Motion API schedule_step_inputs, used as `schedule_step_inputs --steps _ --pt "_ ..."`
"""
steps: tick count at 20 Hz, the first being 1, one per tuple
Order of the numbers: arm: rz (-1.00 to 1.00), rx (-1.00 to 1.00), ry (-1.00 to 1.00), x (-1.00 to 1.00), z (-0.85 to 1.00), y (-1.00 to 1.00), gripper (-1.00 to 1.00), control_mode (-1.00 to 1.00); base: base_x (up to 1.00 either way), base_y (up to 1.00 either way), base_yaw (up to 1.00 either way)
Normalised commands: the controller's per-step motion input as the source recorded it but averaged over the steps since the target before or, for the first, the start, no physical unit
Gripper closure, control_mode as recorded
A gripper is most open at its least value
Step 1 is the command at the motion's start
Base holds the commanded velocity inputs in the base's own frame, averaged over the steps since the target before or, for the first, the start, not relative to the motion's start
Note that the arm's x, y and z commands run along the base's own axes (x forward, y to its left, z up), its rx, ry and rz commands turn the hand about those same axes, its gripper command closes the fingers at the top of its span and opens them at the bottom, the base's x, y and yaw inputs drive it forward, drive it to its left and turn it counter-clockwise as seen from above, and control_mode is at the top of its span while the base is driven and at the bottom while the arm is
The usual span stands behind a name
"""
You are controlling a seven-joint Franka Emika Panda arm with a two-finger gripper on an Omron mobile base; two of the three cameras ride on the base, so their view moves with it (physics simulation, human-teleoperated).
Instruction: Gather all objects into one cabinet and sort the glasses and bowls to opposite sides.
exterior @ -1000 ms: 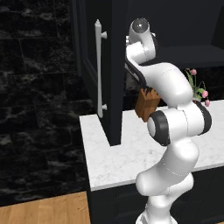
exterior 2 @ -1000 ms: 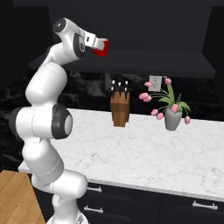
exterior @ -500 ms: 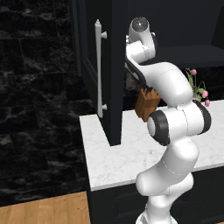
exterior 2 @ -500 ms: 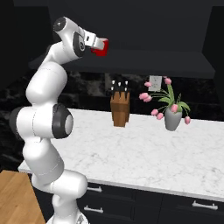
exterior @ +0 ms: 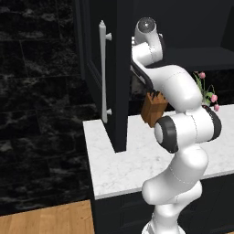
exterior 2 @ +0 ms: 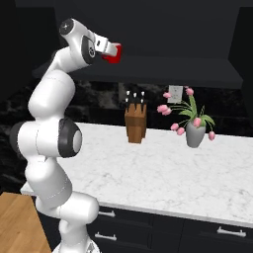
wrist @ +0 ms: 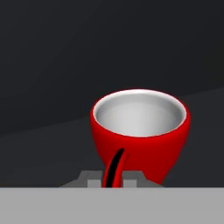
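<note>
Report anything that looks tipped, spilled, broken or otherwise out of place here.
Nothing stands out. The tool is shut on a red cup up at cabinet level; the cup sits upright and looks empty and whole. On the marble counter, the knife block and the vase of pink tulips stand upright, with no spill.

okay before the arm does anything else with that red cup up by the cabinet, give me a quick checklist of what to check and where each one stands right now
1. Grip on the red cup: ok. The gripper is shut on its handle, no finger over the rim.
2. Cup upright: ok. In the hand view its mouth faces up and it looks empty.
3. Cabinet door open: ok. It stands swung out, bar handle facing the left base camera.
4. Cup resting on the shelf or lifted: cannot tell.
5. Other cup and bowls placed on the shelf: cannot tell.
6. Things below the cup's path: ok. The knife block and flower vase stand well under it on the counter.
</note>
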Motion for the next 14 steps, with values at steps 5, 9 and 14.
schedule_step_inputs --steps 5,9,14 --pt "0.01 0.0 0.0 -0.46 0.07 0.0 1.0 -1.0 0.0 0.0 0.0" --pt "0.04 0.0 0.0 -0.58 0.04 0.0 1.0 -1.0 0.0 0.0 0.0" --pt "0.03 0.0 0.0 -0.57 0.08 0.0 1.0 -1.0 0.0 0.0 0.0"
